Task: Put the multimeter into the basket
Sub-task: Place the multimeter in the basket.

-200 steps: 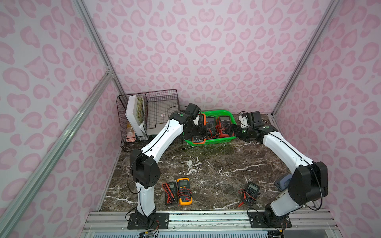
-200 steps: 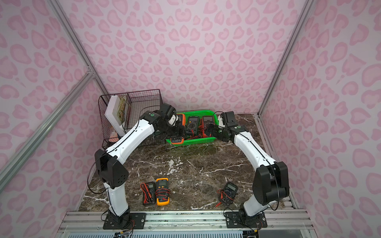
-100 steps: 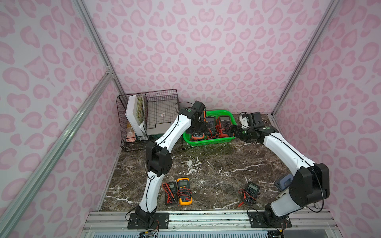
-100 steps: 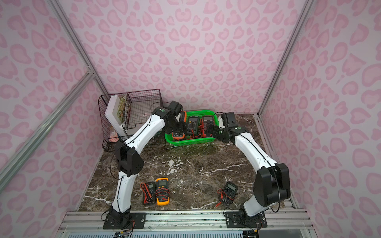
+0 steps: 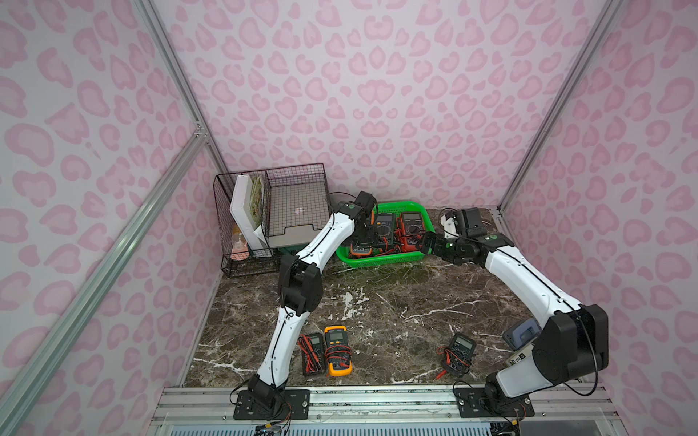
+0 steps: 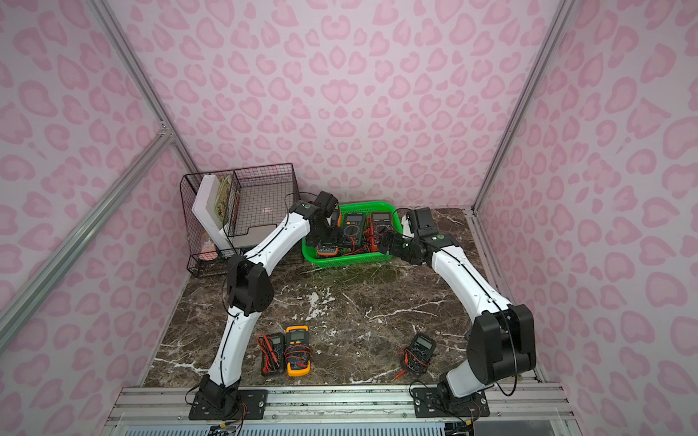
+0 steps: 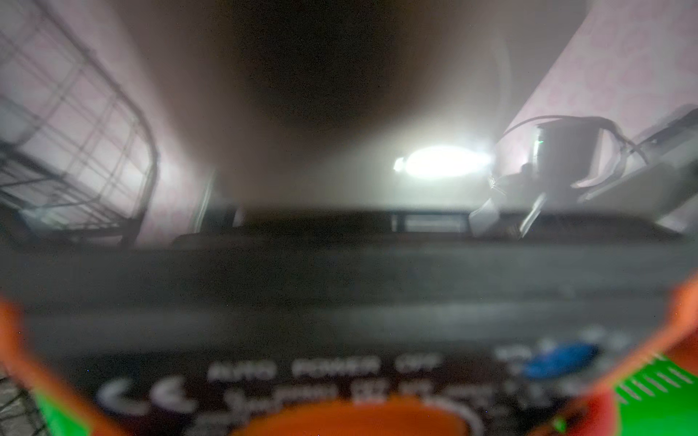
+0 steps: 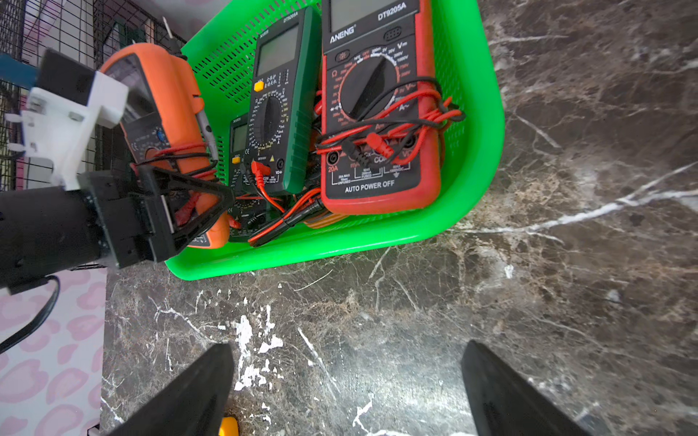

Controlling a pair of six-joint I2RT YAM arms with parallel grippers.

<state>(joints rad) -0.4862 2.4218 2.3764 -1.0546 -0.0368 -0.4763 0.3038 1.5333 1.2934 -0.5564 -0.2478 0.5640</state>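
Left claw (image 8: 223,204): I see it clamped across the lead-wrapped lower end of the orange multimeter (image 8: 162,94).
Right claw (image 8: 347,343): fingers wide apart with nothing between them, above bare tabletop (image 8: 566,264) just in front of the basket (image 8: 491,113).
Orange multimeter: tilted, lower end inside the basket at the end nearer my left arm, display end raised.
Basket contents: green multimeter (image 8: 279,94) and red multimeter (image 8: 372,87) side by side, among red and black leads.
Right wrist view only: the grip itself; print "ANENG", "DT9205A", "20A", "AUTO POWER OFF" on red; "DT9205A" on green.
Left wrist view: blurred; a meter face fills the lower part, and I just make out "AUTO POWER OFF".
Both top views: black wire rack (image 5: 272,211) beside the basket; on the near tabletop, 3 more meters: yellow multimeter (image 5: 337,351) just beside a black multimeter (image 5: 312,353), and a second black multimeter (image 5: 459,353) well apart.
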